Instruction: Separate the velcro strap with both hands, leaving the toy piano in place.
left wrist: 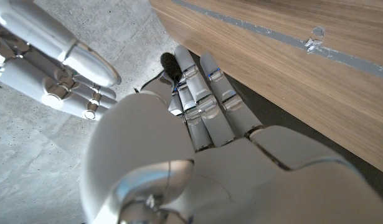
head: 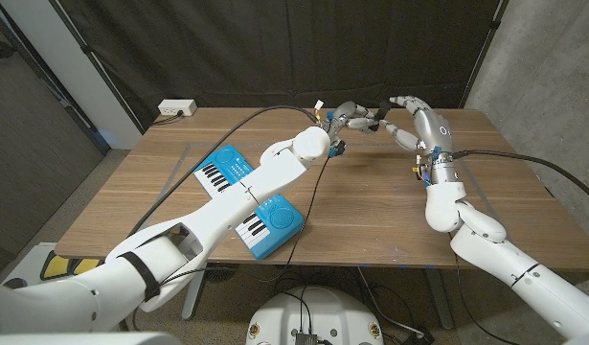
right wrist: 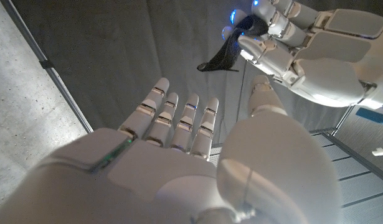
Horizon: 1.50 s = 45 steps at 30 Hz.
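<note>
Spanning most of the head view, wooden worktop (head: pixel 160 192) carries the toy piano (head: pixel 238 196), blue with white keys, partly hidden under the left arm. All places below given relative to the piano. Left arm (head: pixel 227 206) runs diagonally over the piano toward the worktop's far side. Right arm (head: pixel 466 220) well to the piano's right, forearm upright-ish, reaching toward the same far area.

Left hand (head: pixel 347 119) raised beyond the piano, up and to its right, near the worktop's far edge. Fingers (left wrist: pixel 200 93) curled in together, pinching the velcro strap (left wrist: pixel 170 65); right wrist view shows the same hand with the dark strap (right wrist: pixel 231 53) hanging loose from its fingertips. Right hand (head: pixel 409 120) just beside the left hand, farther right of the piano; fingers (right wrist: pixel 179 121) extended side by side, slightly apart. Thumb reaches toward the strap; cannot tell if it touches or pinches it.

Strap: small, black, in the air above the worktop, well apart from the piano, between the two hands. White power strip (head: pixel 177 108) on the far-left corner, behind the piano. Cable (head: pixel 179 168) arcs across the worktop just beyond the piano.
</note>
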Each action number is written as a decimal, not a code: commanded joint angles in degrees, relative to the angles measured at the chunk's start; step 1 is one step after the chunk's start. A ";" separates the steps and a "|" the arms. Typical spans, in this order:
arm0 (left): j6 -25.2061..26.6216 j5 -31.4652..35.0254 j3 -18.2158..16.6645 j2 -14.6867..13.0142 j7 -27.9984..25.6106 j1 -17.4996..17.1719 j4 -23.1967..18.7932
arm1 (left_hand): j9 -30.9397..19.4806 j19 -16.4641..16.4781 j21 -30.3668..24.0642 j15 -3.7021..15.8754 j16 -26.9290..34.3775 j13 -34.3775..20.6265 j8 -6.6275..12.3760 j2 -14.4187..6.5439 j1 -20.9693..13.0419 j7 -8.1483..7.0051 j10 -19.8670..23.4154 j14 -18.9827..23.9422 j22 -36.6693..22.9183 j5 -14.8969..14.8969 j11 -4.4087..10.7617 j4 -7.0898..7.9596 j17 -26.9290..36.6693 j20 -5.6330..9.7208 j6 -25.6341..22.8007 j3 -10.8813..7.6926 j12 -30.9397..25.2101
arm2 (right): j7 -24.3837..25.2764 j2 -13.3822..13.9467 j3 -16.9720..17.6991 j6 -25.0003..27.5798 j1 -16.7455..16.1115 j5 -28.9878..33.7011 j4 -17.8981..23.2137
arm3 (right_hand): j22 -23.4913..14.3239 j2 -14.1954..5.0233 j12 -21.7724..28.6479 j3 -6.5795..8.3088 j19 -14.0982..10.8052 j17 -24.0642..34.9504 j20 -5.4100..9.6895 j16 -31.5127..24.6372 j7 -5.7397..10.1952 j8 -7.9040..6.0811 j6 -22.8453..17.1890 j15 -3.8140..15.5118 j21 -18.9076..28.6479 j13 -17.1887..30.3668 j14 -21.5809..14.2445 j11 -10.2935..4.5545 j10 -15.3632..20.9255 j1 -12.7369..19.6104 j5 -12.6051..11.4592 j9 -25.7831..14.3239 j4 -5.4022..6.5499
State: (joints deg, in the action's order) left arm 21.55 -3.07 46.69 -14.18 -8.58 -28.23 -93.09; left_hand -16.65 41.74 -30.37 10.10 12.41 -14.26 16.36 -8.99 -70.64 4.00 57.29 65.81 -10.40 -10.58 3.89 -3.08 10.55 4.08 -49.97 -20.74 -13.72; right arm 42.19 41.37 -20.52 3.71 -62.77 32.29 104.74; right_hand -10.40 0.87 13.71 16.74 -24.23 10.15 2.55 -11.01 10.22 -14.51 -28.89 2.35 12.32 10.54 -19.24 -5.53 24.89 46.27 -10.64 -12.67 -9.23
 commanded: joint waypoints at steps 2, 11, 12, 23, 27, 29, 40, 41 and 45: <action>0.61 -0.37 0.20 -0.07 0.25 0.20 0.01 | -0.27 -0.10 -0.17 -0.42 0.13 -0.24 -0.04 0.05 -0.06 2.15 1.92 0.08 -0.13 0.09 1.06 0.00 0.22 1.10 -0.07 -0.67 0.13 | 2.93 -1.28 -2.46 0.44 2.62 1.77 -3.73 | -0.09 -0.13 -0.18 -0.15 0.07 0.19 1.78 0.09 -0.02 -0.37 -0.49 1.96 -0.18 0.21 -0.01 -0.30 -0.24 0.78 -0.21 -0.30 0.00; 0.97 -0.50 0.28 -0.11 0.09 0.23 0.18 | -0.40 -0.15 -0.18 -0.48 0.10 -0.28 -0.06 0.09 -0.02 2.10 1.99 0.01 -0.14 0.14 1.11 0.03 0.28 1.01 -0.09 -0.86 0.17 | 8.47 -2.83 -4.30 -1.52 5.20 3.72 -8.54 | -0.20 -0.50 0.02 -0.10 -0.43 0.15 2.97 -0.12 1.36 -1.03 -1.92 3.57 -0.09 0.30 -1.09 -0.96 0.43 3.28 -0.69 -0.99 -0.29; 0.95 -0.54 0.28 -0.13 0.13 0.24 0.18 | -0.42 -0.15 -0.18 -0.48 0.09 -0.29 -0.10 0.10 -0.02 2.06 1.96 -0.02 -0.15 0.14 1.08 0.03 0.29 1.01 -0.01 -0.88 0.19 | 8.80 -2.86 -4.49 -1.64 5.42 3.92 -8.90 | -0.21 -0.49 0.10 -0.13 -0.65 0.14 3.22 -0.12 1.57 -1.15 -2.15 3.67 -0.01 0.32 -1.22 -1.07 0.66 3.66 -0.75 -1.12 -0.31; 0.62 -0.67 0.43 -0.07 0.32 0.43 0.43 | -0.58 -0.23 -0.20 -0.70 0.05 -0.38 -0.11 0.15 0.01 2.02 1.83 -0.05 -0.16 0.18 0.72 0.04 0.31 0.91 -0.07 -1.11 0.30 | 12.12 -2.92 -6.83 -2.88 7.84 6.51 -13.16 | -0.36 -0.72 0.44 -0.44 -1.34 0.24 4.21 -0.35 2.39 -2.29 -4.28 4.93 0.19 0.41 -2.44 -2.31 1.85 6.12 -1.14 -2.08 -0.20; 0.62 -0.61 0.60 -0.10 0.58 0.64 0.42 | -0.65 -0.33 -0.18 -0.71 0.05 -0.43 -0.09 0.16 0.00 2.07 2.09 -0.02 -0.17 0.19 0.42 0.03 0.31 0.91 -0.15 -1.22 0.20 | 13.47 -3.09 -7.57 -3.53 8.84 7.14 -14.96 | -0.40 -0.75 0.49 -0.61 -1.45 0.29 4.39 -0.37 2.42 -2.59 -4.79 5.22 0.22 0.44 -2.58 -2.59 2.06 6.43 -1.19 -2.30 -0.08; 0.64 -0.52 0.67 -0.13 0.62 0.70 0.32 | -0.69 -0.27 -0.21 -0.81 0.07 -0.47 -0.11 0.18 0.02 2.13 2.04 -0.01 -0.17 0.20 0.35 0.03 0.35 0.89 -0.10 -1.27 0.23 | 13.80 -2.99 -7.91 -3.57 9.22 7.57 -15.53 | -0.45 -0.85 0.55 -0.79 -1.54 0.36 4.52 -0.43 2.44 -3.01 -5.50 5.29 0.26 0.47 -2.85 -3.62 2.36 6.92 -1.27 -2.60 0.01; 1.32 -0.23 0.95 -0.32 1.06 0.96 -0.26 | -0.86 -0.41 -0.20 -0.91 0.04 -0.57 -0.14 0.28 -0.05 2.29 1.86 -0.05 -0.17 0.21 0.79 -0.07 0.36 0.74 -0.14 -1.54 0.35 | 17.42 -3.30 -8.92 -4.99 10.54 8.55 -17.80 | -0.70 -1.37 1.05 -2.49 -2.65 0.91 4.95 -1.12 2.48 -5.65 -9.56 6.18 0.70 0.59 -4.86 -5.11 4.42 6.94 -1.31 -4.33 1.38; 1.38 -0.27 0.97 -0.32 1.15 0.97 -0.24 | -0.87 -0.37 -0.22 -0.92 0.05 -0.58 -0.14 0.28 -0.05 2.28 1.81 -0.02 -0.17 0.21 0.79 -0.07 0.36 0.73 -0.14 -1.56 0.37 | 18.31 -3.53 -9.09 -5.31 10.77 8.74 -18.37 | -0.76 -1.45 1.19 -2.95 -2.74 1.03 4.94 -1.22 2.50 -6.17 -10.25 6.15 0.75 0.61 -5.20 -5.60 5.00 6.57 -1.28 -4.70 1.73; 1.36 -0.37 1.05 -0.38 1.45 0.98 -0.18 | -0.95 -0.36 -0.25 -1.12 0.09 -0.61 -0.16 0.30 -0.06 2.31 1.82 0.10 -0.18 0.22 0.85 -0.09 0.36 0.65 -0.15 -1.69 0.40 | 19.81 -3.82 -9.39 -6.02 11.27 8.82 -19.38 | -0.89 -1.55 1.45 -3.90 -3.55 1.18 5.00 -1.57 2.50 -8.02 -13.12 6.61 1.10 0.63 -6.70 -6.11 6.32 6.27 -1.34 -5.74 2.13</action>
State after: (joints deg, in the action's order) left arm 22.37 -3.54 47.46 -14.40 -7.73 -27.45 -93.05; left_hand -17.44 41.62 -30.37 9.54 12.41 -14.79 16.19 -8.99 -70.64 4.01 58.22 65.75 -10.40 -10.36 3.59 -3.16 10.82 4.19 -49.97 -21.77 -13.29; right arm 57.79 38.26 -28.78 -0.75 -53.05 40.10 88.33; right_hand -11.09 -0.46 14.81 13.22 -26.99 11.08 2.66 -12.02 12.69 -21.51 -40.43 2.59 12.77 11.08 -25.07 -11.61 30.15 52.78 -11.52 -17.78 -7.28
